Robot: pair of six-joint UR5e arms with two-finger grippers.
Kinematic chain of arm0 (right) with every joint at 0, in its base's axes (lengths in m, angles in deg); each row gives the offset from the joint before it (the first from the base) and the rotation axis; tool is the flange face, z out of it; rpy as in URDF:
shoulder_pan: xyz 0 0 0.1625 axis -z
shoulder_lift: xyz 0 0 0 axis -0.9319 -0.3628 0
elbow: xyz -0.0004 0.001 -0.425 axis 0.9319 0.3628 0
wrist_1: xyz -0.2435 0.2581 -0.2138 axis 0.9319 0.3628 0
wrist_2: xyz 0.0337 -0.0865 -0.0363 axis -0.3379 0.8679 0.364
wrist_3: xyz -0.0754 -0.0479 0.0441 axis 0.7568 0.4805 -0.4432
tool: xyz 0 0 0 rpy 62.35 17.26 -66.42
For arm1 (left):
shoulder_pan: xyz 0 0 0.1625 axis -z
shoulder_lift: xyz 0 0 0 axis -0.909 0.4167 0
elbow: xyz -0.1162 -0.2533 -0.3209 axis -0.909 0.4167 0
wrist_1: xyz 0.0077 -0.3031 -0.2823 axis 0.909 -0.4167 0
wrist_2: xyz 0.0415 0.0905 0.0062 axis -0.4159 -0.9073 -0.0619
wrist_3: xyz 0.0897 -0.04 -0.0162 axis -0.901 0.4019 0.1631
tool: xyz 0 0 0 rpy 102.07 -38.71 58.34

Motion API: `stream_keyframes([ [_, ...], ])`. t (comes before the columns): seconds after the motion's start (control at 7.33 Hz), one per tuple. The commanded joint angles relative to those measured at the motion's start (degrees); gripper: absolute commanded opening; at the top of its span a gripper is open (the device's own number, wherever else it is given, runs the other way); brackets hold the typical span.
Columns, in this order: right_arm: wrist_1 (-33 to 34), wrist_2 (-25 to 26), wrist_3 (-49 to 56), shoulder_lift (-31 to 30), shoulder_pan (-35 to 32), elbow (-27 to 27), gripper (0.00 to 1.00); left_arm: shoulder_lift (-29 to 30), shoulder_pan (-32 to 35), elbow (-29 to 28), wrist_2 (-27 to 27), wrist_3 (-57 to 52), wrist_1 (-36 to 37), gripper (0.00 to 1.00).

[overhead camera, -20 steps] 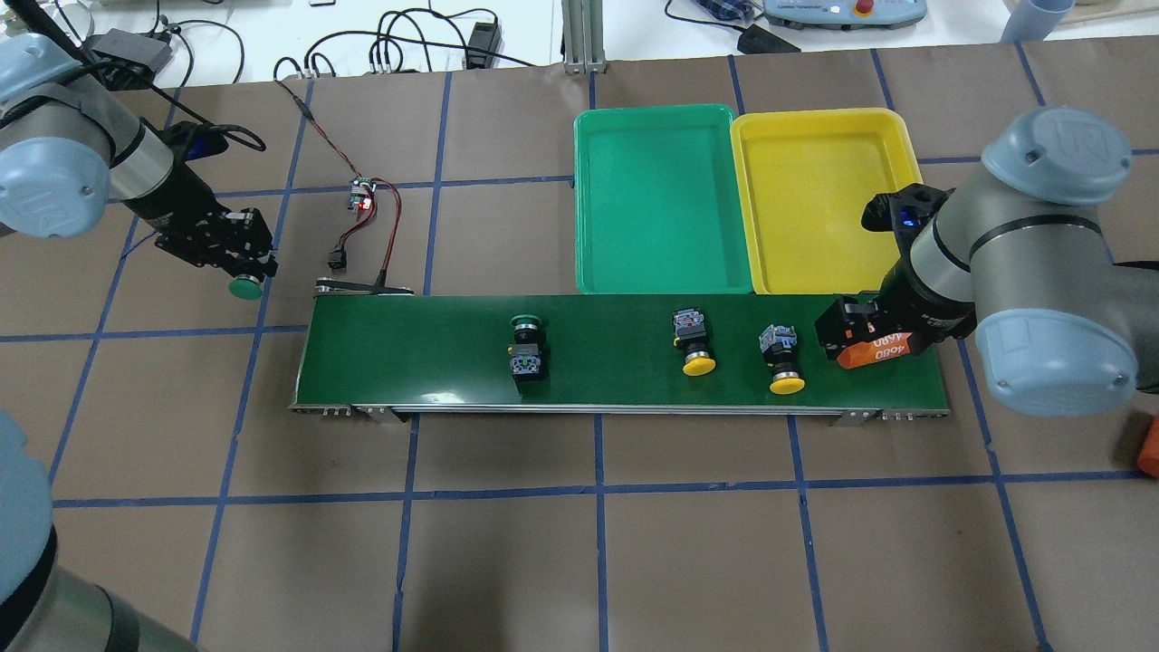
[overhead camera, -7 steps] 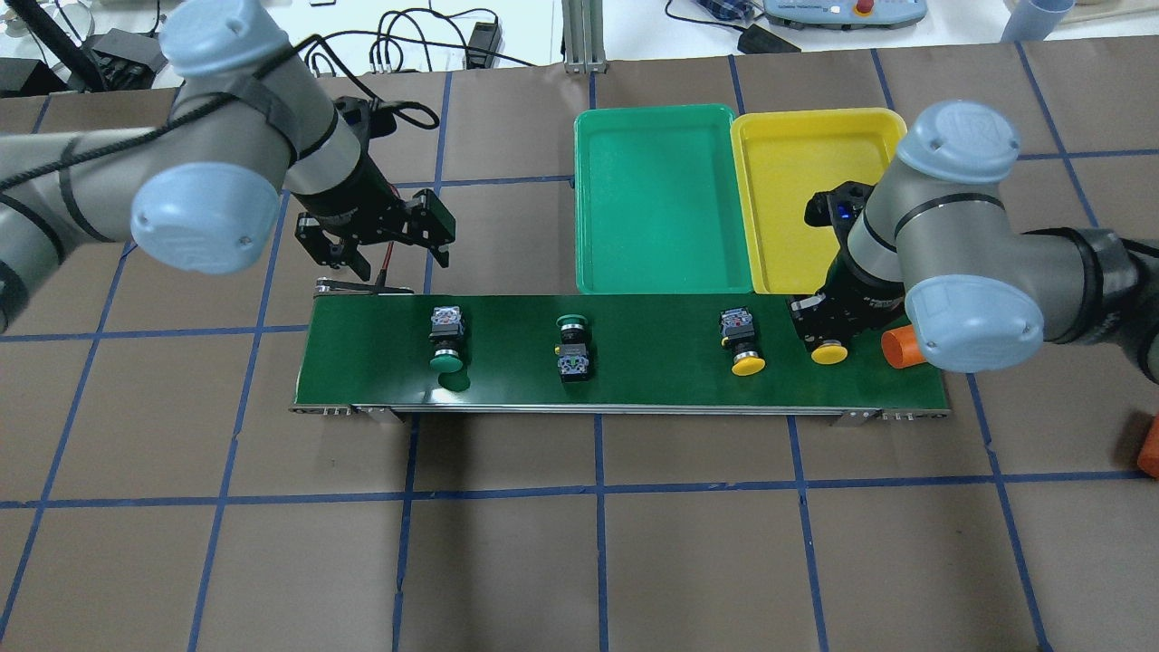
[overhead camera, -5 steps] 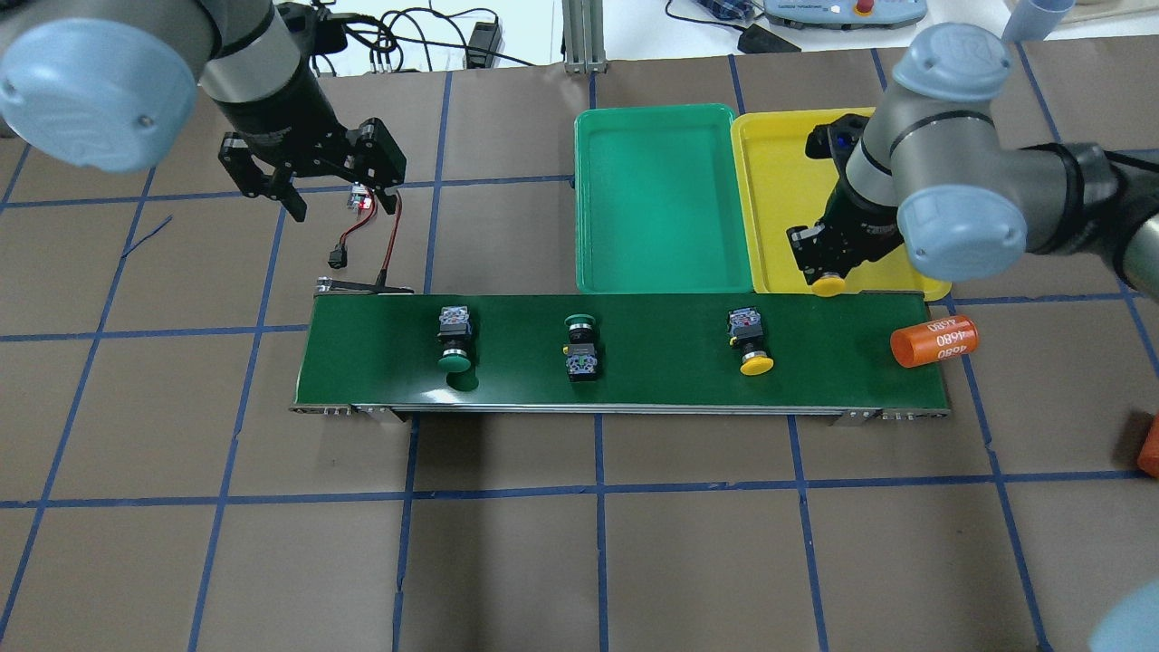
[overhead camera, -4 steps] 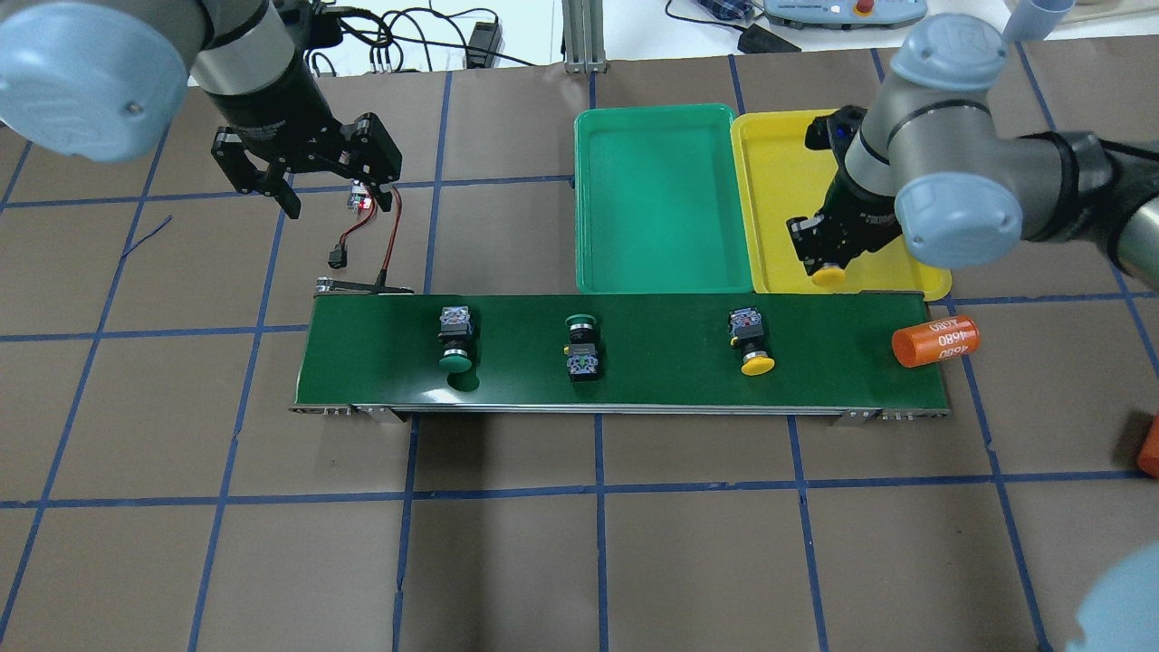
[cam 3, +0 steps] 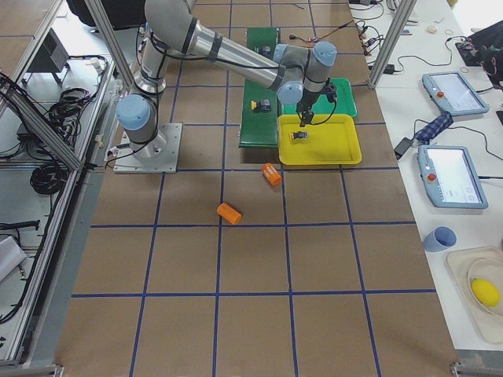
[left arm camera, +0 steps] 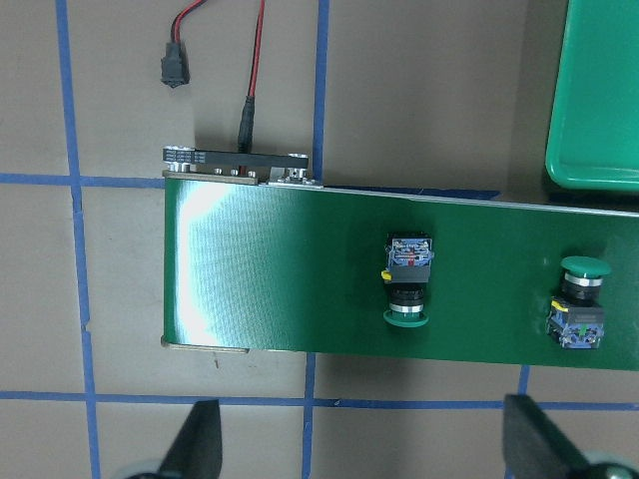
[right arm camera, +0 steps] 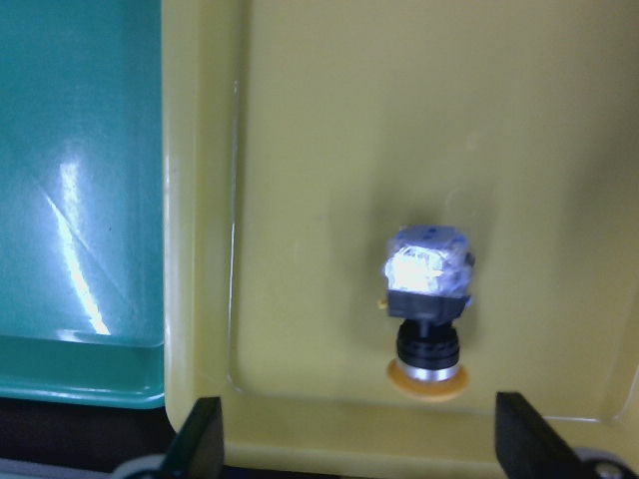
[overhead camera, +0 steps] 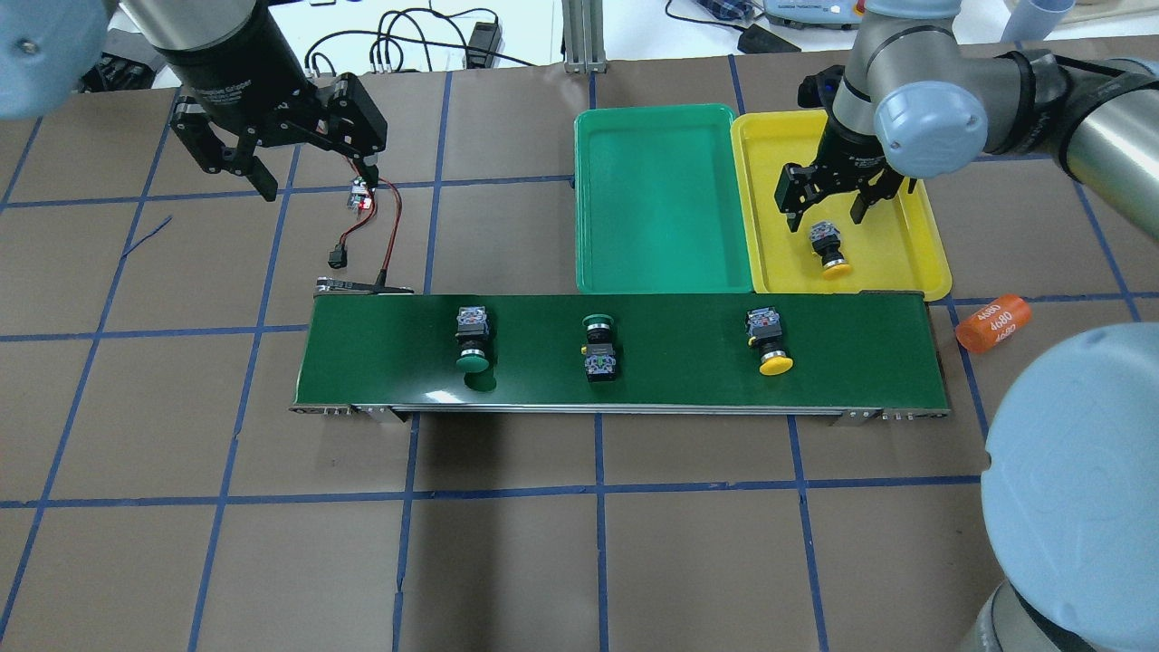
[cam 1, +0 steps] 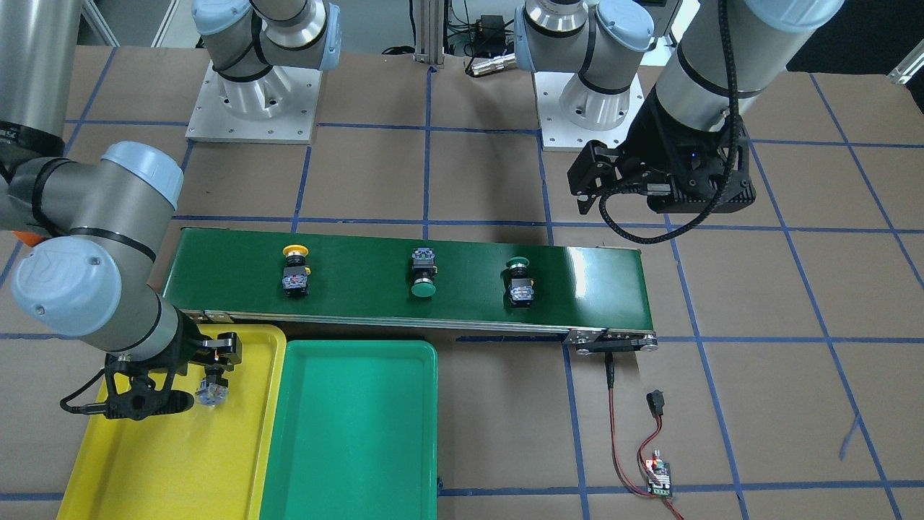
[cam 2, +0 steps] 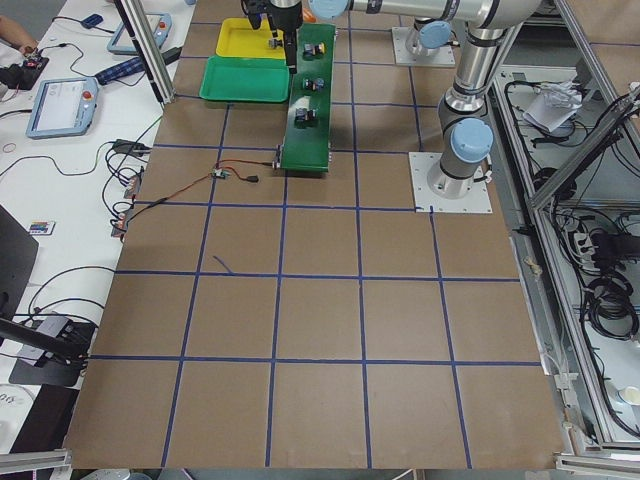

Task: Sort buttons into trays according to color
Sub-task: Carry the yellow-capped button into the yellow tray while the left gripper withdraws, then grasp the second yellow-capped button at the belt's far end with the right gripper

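Right gripper [overhead camera: 822, 211], jaws spread, over yellow button [overhead camera: 828, 246] (apparently clear of it) in yellow tray [overhead camera: 905, 249]; left gripper [overhead camera: 319, 181] spread, empty.

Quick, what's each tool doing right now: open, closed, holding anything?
Left tool: open, empty.
Right tool: open, empty, above the yellow button lying in the yellow tray.
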Motion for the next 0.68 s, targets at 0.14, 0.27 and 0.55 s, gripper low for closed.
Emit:
stream_keyframes([
  [0.14, -3.57, -0.9, -0.34, -7.84, -0.46, -7.75, 0.96, -4.16, -1.01, 5.69, -0.68, -0.18, -0.38, 1.0],
  [0.27, -2.61, -3.95, -0.52, -11.53, -0.9, -13.8, 0.96, -4.25, -0.76, 6.57, -1.03, 0.0, 1.27, 1.0],
  [0.55, 5.62, -4.61, -0.43, -14.9, -2.56, -21.73, 0.94, -4.34, -0.94, 6.84, -1.3, 0.0, 6.12, 1.0],
])
